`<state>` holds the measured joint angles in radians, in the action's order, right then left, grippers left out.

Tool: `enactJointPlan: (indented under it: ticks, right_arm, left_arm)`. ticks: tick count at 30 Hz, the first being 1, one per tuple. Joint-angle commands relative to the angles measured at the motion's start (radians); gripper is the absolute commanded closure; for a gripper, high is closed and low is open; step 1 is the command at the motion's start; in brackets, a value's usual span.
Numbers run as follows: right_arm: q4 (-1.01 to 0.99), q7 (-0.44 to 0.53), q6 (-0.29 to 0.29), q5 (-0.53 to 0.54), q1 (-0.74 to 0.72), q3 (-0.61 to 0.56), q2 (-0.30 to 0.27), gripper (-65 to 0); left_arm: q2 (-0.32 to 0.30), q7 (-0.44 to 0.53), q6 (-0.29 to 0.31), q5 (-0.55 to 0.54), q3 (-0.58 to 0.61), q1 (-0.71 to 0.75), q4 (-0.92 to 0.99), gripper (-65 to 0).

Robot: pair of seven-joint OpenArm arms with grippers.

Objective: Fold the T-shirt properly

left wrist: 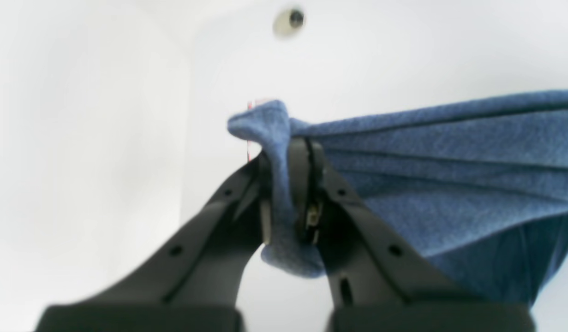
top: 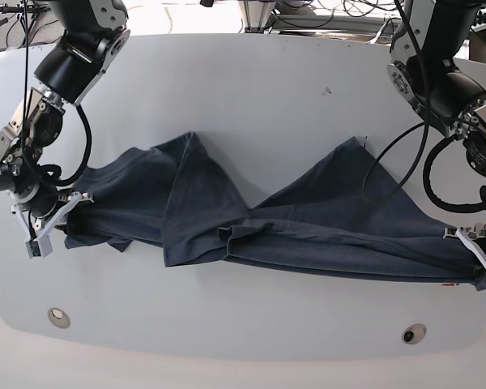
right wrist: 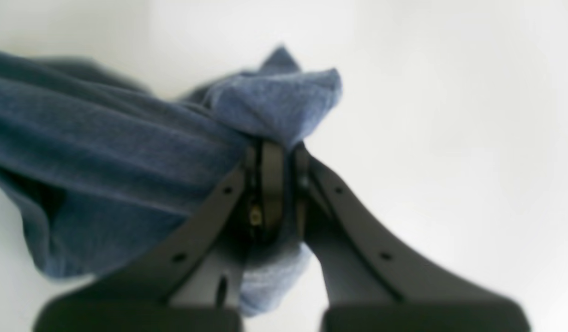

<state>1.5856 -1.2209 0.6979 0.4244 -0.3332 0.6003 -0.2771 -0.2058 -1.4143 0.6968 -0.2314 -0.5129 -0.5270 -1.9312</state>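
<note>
The T-shirt (top: 251, 219) lies stretched across the middle of the white bench (top: 251, 97), a dark blue heathered garment pulled long from the bench's left side to its right side in the base view, with rumpled folds and a twisted ridge near its centre and two peaked flaps rising toward the far edge. Its near hem runs roughly parallel to the bench's front edge. At the end on the base view's left, the right gripper (right wrist: 277, 147) has its fingers (right wrist: 272, 184) clenched on a bunched corner of the cloth, which spills out above and below the tips. At the opposite end, close to the bench's front right corner in that view, the left gripper (left wrist: 288, 147) pinches another gathered corner, its fingers (left wrist: 302, 184) closed tight on the fabric, which fans out taut to one side. Two small round fittings (top: 58, 317) sit in the bench near its front edge
</note>
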Motion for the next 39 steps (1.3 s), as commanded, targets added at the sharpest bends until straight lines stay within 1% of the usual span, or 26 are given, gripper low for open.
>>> enactJointPlan:
  ticks: [1, 5, 8, 9, 12, 13, 18, 24, 27, 29, 33, 39]
  right_arm:
    - [-0.008, 0.028, 0.000, 0.015, -0.094, -0.019, -0.075, 0.0]
    - [-0.075, 0.028, 0.000, 0.014, -0.234, -0.090, -0.147, 0.0]
    - [-0.120, 0.028, 0.000, 0.014, -0.333, -0.132, -0.192, 0.0]
    - [-0.135, 0.028, 0.000, 0.015, -0.369, -0.145, -0.210, 0.0]
    - [-0.167, 0.028, 0.000, 0.015, -0.458, -0.182, -0.245, 0.0]
    - [-0.187, 0.028, 0.000, 0.017, -0.502, -0.211, -0.261, 0.0]
    - [-0.238, 0.028, 0.000, 0.017, -0.665, -0.317, -0.313, 0.0]
    - [-0.294, 0.025, 0.000, 0.018, -0.815, -0.403, -0.333, 0.0]
    - [-0.308, 0.025, 0.000, 0.018, -0.866, -0.434, -0.353, 0.0]
    - [-0.321, 0.025, 0.000, 0.018, -0.897, -0.455, -0.351, 0.0]
    - [-0.327, 0.025, 0.000, 0.018, -0.935, -0.491, -0.351, 0.0]
    - [-0.328, 0.025, 0.000, 0.018, -0.946, -0.510, -0.351, 0.0]
  left_arm:
    - [-0.010, 0.018, 0.001, 0.002, 0.020, -0.077, -0.012, 0.0]
    - [-0.008, 0.018, -0.001, 0.000, 0.033, -0.176, -0.009, 0.0]
    - [-0.002, 0.018, -0.036, -0.001, 0.050, -0.246, -0.009, 0.0]
    - [0.012, 0.018, -0.048, -0.001, 0.053, -0.272, -0.009, 0.0]
    - [0.033, 0.018, -0.072, 0.000, 0.053, -0.335, -0.009, 0.0]
    - [0.038, 0.018, -0.081, 0.002, 0.053, -0.367, -0.009, 0.0]
    - [0.041, 0.018, -0.098, 0.002, 0.053, -0.479, 0.013, 0.0]
    - [0.035, 0.018, -0.098, 0.002, 0.053, -0.588, 0.112, 0.0]
    - [0.033, 0.018, -0.099, 0.004, 0.052, -0.632, 0.151, 0.0]
    - [0.022, 0.018, -0.099, 0.004, 0.052, -0.655, 0.172, 0.0]
    - [0.015, 0.018, -0.099, 0.004, 0.052, -0.680, 0.200, 0.0]
    - [0.013, 0.018, -0.099, 0.004, 0.052, -0.683, 0.207, 0.0]
